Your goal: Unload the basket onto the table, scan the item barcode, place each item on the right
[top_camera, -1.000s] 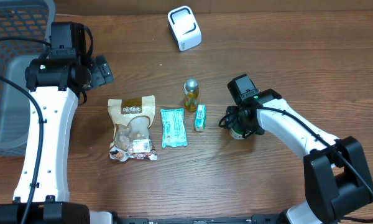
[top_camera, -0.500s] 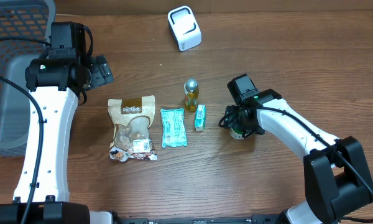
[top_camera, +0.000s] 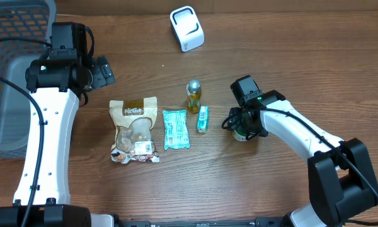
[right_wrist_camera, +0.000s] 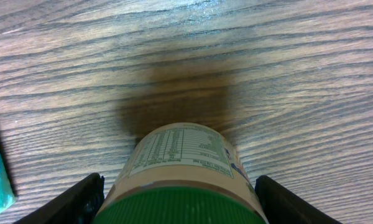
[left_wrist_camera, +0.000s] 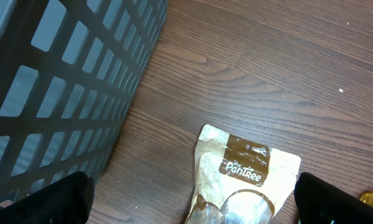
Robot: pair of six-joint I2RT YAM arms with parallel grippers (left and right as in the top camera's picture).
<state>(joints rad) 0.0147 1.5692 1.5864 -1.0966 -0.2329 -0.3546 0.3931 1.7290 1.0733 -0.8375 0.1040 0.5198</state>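
Jar [right_wrist_camera: 180, 165], one only, round, with a paper label and a smooth green lid, stood on the wood-grain table [right_wrist_camera: 298, 50] between my right fingers [right_wrist_camera: 81, 202]; I could not tell if they pressed it. My left gripper [top_camera: 103, 71] was spread wide and empty near one glossy pouch [left_wrist_camera: 242, 180].

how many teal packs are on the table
2. The larger teal pack lies right of the snack bag; the smaller teal pack sits beside it, by the yellow bottle. None appears hidden.
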